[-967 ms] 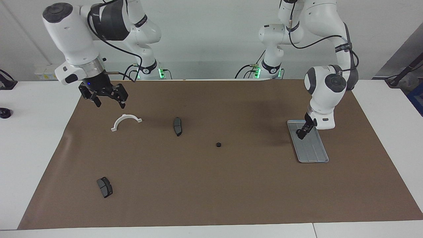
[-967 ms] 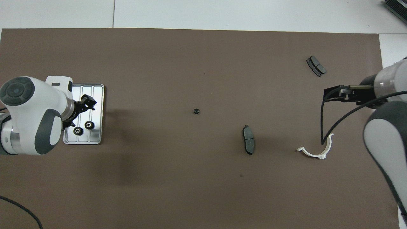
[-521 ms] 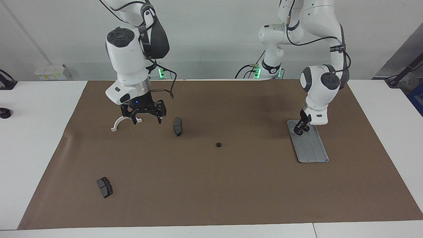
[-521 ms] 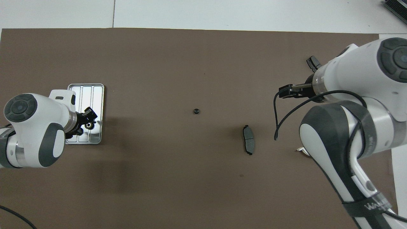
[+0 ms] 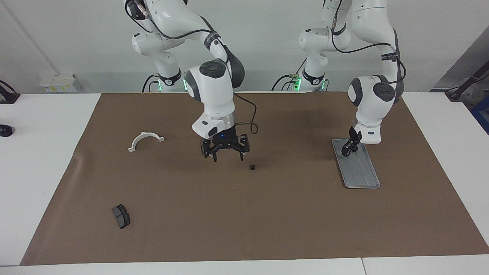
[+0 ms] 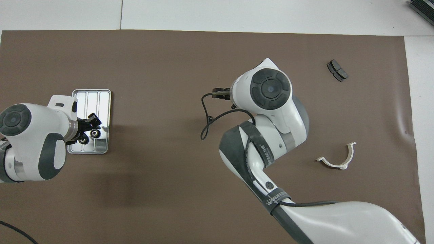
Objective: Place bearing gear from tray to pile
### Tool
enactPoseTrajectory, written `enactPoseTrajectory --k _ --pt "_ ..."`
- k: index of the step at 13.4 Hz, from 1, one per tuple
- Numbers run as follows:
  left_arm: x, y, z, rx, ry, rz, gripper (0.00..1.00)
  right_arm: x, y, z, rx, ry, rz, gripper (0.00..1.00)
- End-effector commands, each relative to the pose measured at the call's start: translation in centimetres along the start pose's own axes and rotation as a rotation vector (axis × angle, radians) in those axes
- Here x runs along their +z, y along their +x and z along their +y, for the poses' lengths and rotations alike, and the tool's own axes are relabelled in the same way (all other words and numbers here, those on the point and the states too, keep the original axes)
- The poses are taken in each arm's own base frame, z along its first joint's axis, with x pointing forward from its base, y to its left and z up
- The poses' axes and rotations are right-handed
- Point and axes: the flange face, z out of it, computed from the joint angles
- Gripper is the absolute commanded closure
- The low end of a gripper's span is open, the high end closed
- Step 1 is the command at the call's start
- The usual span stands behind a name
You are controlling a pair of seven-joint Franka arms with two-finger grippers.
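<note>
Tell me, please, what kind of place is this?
Probably a robotics lab or test bench: two white robot arms stand at a table with a brown mat, and small machine parts lie around, such as gears on a metal tray.

The right gripper (image 5: 228, 156) crowds the small gear (image 5: 252, 167) (mat (image 5: 244, 214) elsewhere lies open).

**What we can't really make out here**

From above, the right arm's big white-and-grey wrist housing (image 6: 270, 88) covers the dark curved pad; its own gripper and the small black nut-like part show only in part. In the facing view the right gripper (image 5: 226, 156) blocks that pad too. On the ridged silver-grey metal tray (image 6: 103, 101), one small black toothed gear (image 6: 95, 133) shows, the other sits half under the left gripper (image 6: 85, 129). We can't tell if that gripper actually grips anything.
</note>
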Motion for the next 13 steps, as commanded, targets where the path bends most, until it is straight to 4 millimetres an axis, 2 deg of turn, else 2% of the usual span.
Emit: enactPoseTrajectory --k 1,2,3,6,8,9,10,12,13 --pt "0.2 -0.3 -0.8 0.011 -0.023 0.007 0.45 5.1 -1.6 -4.4 0.004 -0.066 0.012 0.0" --pt "0.2 -0.3 -0.7 0.011 -0.026 0.012 0.45 7.0 -2.3 -6.4 0.007 -0.093 0.028 0.0" --pt "0.2 -0.3 -0.7 0.011 -0.027 0.013 0.45 8.0 -2.4 -6.7 0.011 -0.114 0.043 0.0" --pt "0.8 -0.5 -0.7 0.014 -0.027 0.015 0.45 7.9 -2.0 -7.4 0.012 -0.053 0.095 0.0" --pt "1.6 -0.7 -0.8 0.014 -0.037 0.027 0.46 9.8 -3.2 -8.5 0.011 -0.034 0.098 0.0" --pt "1.7 -0.7 -0.9 0.011 -0.036 0.025 0.46 9.9 -3.7 -8.7 0.009 -0.038 0.088 0.0" --pt "1.8 -0.8 -0.7 0.014 -0.036 0.025 0.49 10.4 -4.2 -8.7 0.007 -0.044 0.074 0.0" --pt "1.8 -0.9 -0.7 0.016 -0.036 0.025 0.59 11.5 -6.6 -8.8 -0.017 -0.064 0.037 0.0" --pt "1.9 -0.9 -0.7 0.016 -0.035 0.024 0.73 11.7 -7.2 -8.8 -0.022 -0.077 0.024 0.0"
